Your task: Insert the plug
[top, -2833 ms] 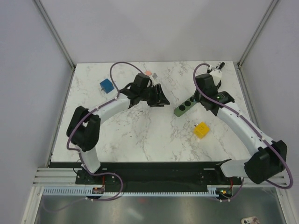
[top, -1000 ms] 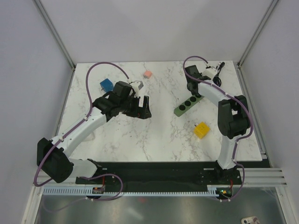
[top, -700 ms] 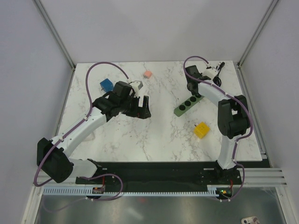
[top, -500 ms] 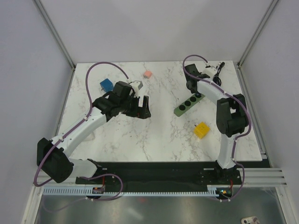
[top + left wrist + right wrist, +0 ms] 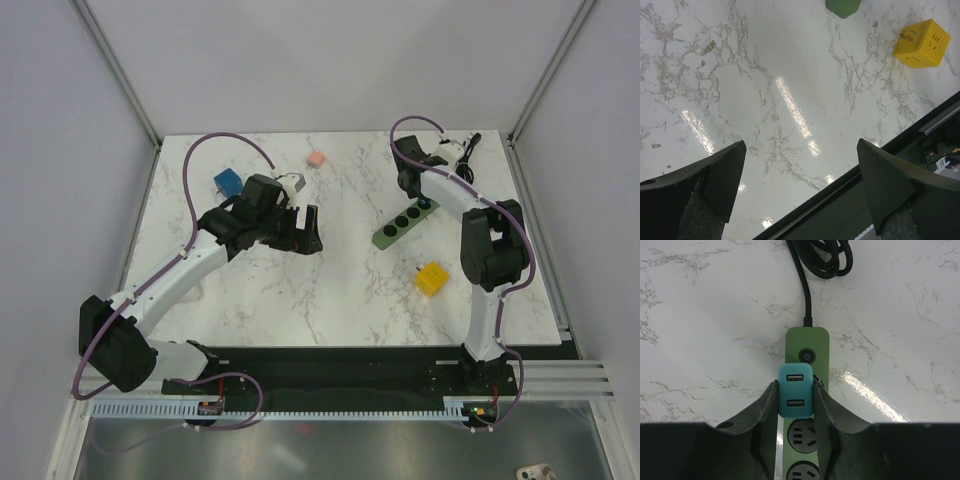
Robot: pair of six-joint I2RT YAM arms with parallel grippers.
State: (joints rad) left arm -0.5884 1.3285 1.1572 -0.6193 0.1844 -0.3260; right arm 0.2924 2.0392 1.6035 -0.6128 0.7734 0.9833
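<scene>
1. My jaws on the right gripper (image 5: 795, 406) are clamped on the teal plug (image 5: 795, 385). One finger presses each long side, and the plug's two USB ports face my wrist camera.
2. The plug sits directly over the green power strip (image 5: 807, 342), at the socket just beside the power button (image 5: 807, 356). Two free sockets (image 5: 801, 436) show below it, between my fingers.
3. The plug's body hides its prongs, so I cannot tell whether they hang above the holes, touch the face, or are partly in.
4. The main risk, as I judge it, is prongs meeting plastic instead of holes. A small twist or sideways offset in my grip would cause that, and pressing down would then tilt the plug between my fingers.
5. The strip itself could also go wrong. It lies loose on the marble table (image 5: 700, 315), so an off-centre push may slide or rock it instead of seating the plug.
6. Nothing braces the strip. My left gripper (image 5: 799, 150) is spread wide and holds nothing, hovering over bare marble well apart from the strip, with the yellow cube (image 5: 920, 42) ahead of it.
7. Beyond the strip's button end, its black cable (image 5: 820, 260) lies coiled, and it could drag if the strip shifts.
</scene>
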